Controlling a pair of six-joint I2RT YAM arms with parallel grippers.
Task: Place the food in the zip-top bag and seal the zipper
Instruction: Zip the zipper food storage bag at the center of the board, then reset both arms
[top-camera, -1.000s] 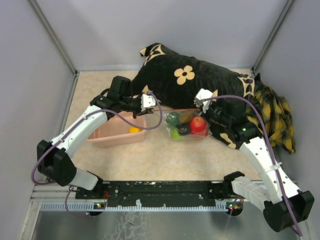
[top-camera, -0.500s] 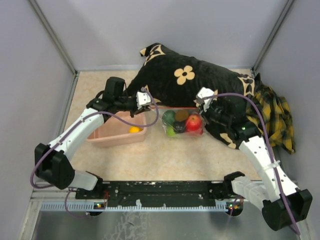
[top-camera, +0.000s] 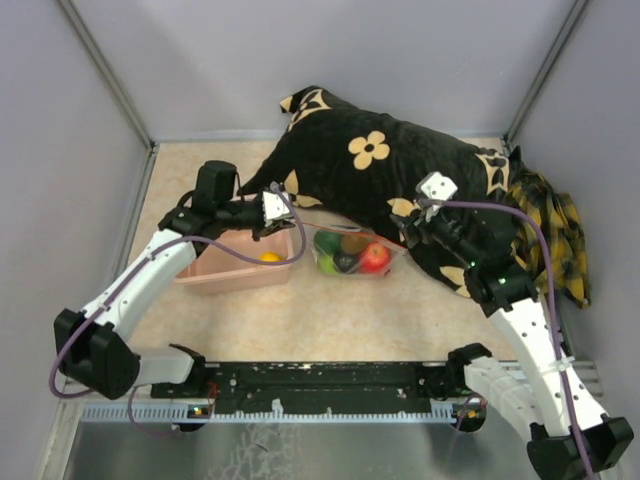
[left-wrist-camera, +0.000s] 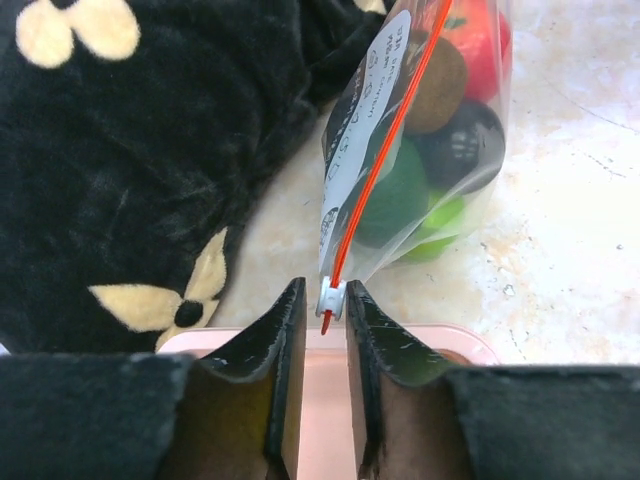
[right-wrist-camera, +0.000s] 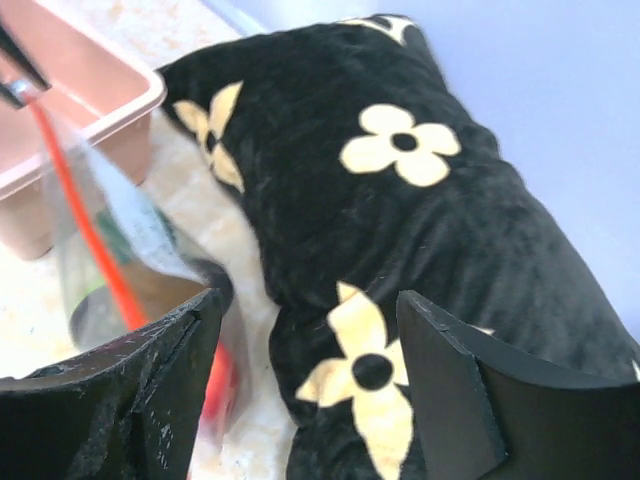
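The zipper (left-wrist-camera: 385, 140) runs toward 1 o'clock from the left gripper (left-wrist-camera: 325, 300), its slider end nipped between nearly closed jaws. The zip-top bag (top-camera: 348, 255), food (top-camera: 375, 257) inside, lies at the pink tub's (top-camera: 230, 281) 3 o'clock. The right gripper (right-wrist-camera: 308, 300), spread and empty, stands at the bag's 2 o'clock; the left arm is nearer.

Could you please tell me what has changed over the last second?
The right gripper opened, let go of the zip-top bag and drew away to the right. The left gripper pulled left, dragging the bag along by its zipper. The pink tub and black cushion stayed put.
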